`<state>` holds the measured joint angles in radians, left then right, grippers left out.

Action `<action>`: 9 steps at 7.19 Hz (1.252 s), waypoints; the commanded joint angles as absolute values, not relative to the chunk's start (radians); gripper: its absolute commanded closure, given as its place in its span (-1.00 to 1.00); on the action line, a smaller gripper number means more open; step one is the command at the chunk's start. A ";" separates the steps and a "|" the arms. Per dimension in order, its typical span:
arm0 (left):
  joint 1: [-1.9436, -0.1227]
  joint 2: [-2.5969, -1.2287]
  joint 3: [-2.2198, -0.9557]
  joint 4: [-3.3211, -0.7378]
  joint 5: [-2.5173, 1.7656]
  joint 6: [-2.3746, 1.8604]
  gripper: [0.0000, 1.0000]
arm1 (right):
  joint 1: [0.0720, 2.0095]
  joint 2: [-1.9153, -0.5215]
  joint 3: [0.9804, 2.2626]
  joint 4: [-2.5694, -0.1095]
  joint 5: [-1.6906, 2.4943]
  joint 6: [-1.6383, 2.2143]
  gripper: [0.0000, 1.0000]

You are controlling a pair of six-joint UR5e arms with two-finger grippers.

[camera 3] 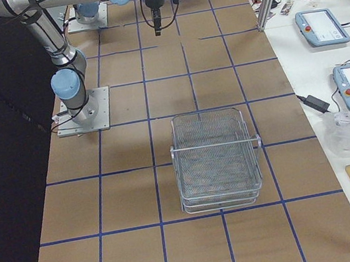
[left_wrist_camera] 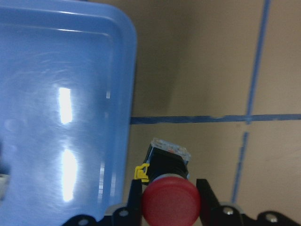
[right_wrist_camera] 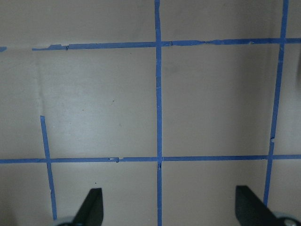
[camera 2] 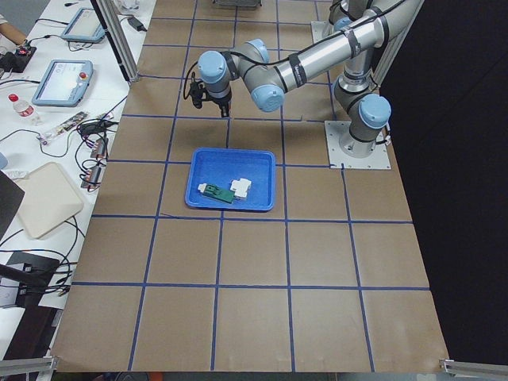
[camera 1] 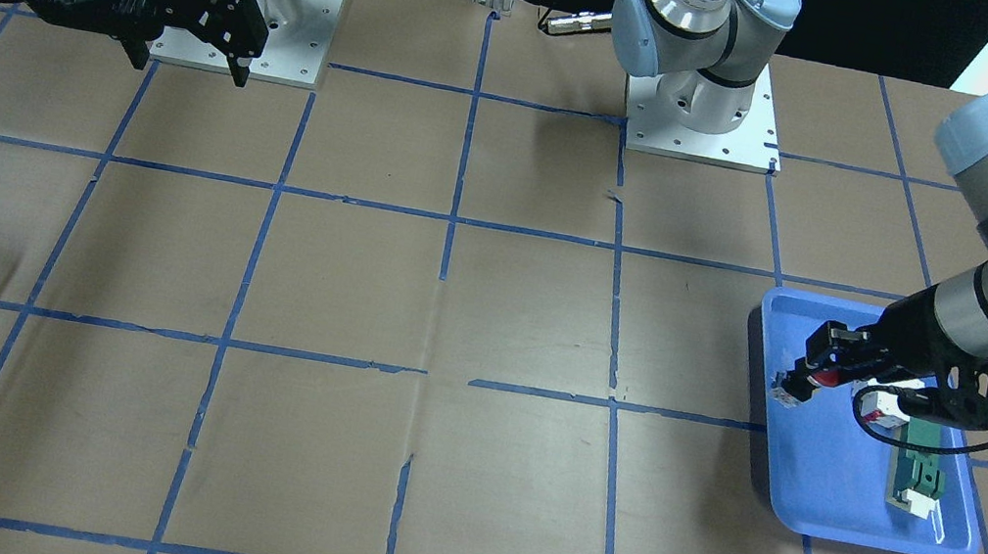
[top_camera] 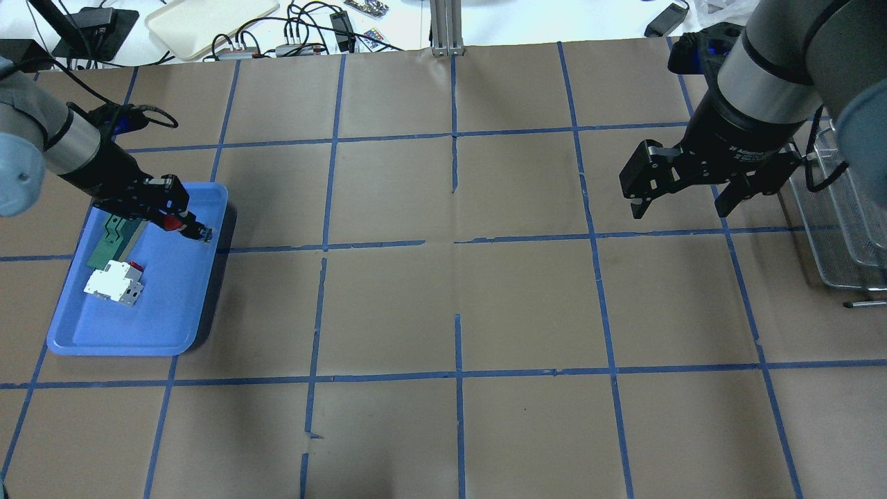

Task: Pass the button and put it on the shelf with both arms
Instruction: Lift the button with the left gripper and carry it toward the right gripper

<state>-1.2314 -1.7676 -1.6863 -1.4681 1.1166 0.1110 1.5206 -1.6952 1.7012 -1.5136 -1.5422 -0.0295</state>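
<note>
I'm watching the black left gripper [camera 1: 821,373] clamping the red-capped black push-button [left_wrist_camera: 170,205] over the blue plastic tray [top_camera: 159,326]; right gripper [top_camera: 682,206] is hanging wide open, empty.

Brown paper-covered table [top_camera: 520,312], blue tape grid [top_camera: 459,416], white side bench [camera 3: 305,62] with tablets [camera 3: 322,27]

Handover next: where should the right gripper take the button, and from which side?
On the button, grip the black body near the base: that end sticks out free beyond the left gripper, which clamps around the red cap. Bring the open right gripper in from the base end, facing the left one, jaws likely turned crosswise.
</note>
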 commanded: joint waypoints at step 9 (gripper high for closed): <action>-1.629 -1.819 -1.663 -1.356 0.306 -0.613 1.00 | 1.287 -1.617 1.649 -1.522 -0.809 0.654 -1.00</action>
<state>-1.6055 -1.8086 -1.6642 -1.3729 0.3426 -0.5620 1.2877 -1.6285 1.6591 -1.5135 -0.8982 0.5345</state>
